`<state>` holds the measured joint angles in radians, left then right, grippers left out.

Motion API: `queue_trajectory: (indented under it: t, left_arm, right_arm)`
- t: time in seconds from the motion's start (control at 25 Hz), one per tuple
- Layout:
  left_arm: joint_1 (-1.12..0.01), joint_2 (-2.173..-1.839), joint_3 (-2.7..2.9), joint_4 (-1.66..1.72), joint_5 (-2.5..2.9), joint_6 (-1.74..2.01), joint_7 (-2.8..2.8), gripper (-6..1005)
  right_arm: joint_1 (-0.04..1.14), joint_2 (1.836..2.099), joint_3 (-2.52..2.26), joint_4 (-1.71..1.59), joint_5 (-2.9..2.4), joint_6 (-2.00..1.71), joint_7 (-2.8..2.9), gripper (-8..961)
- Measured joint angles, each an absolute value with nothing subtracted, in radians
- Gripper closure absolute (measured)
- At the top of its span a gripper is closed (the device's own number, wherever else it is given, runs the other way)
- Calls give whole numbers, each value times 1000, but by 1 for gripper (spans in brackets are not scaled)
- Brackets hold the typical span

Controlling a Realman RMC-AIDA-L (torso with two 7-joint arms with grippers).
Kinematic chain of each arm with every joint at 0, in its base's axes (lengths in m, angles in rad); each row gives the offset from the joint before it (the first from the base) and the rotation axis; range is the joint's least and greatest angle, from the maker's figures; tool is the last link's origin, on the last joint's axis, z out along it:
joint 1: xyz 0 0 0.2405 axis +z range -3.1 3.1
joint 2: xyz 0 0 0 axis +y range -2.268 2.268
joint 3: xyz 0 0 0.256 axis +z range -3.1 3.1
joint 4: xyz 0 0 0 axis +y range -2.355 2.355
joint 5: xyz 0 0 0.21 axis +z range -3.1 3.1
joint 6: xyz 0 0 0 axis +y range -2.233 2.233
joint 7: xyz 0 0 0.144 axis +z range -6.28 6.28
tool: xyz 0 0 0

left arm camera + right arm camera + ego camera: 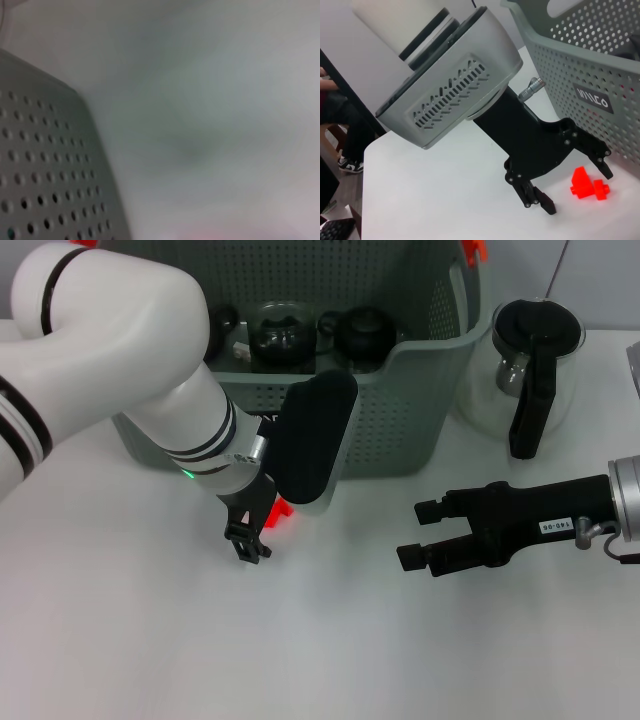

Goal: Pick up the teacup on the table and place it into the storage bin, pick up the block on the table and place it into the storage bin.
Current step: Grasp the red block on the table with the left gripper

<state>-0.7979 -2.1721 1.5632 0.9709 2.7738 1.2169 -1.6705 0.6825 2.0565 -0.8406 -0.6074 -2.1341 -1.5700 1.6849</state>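
Currently the block (587, 184), small, red-orange and studded, lies on the table (330, 640) just near of the storage bin (400, 400). Left gripper (572, 180) straddles it, fingers spread, not yet closed. Judged light, rigid plastic, somewhat slick; pinch across the flat sides. Right gripper (425, 532) hovers to the right, fingers apart, empty. Bin's black label: white lettering, not legible.
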Motion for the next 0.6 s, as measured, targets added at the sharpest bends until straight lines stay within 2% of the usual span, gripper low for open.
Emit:
queue_trajectory:
  t: [0.44,0.6]
  left_arm:
    - [-794,-2169,1554,952,2801,1193,-1684,171]
    - [-793,-2169,1551,952,2801,1192,-1684,318]
  right_arm:
    - [681,2057,-841,-607,-2134,-1567,1686,30]
    - [681,2057,-841,-607,-2134,-1567,1686,30]
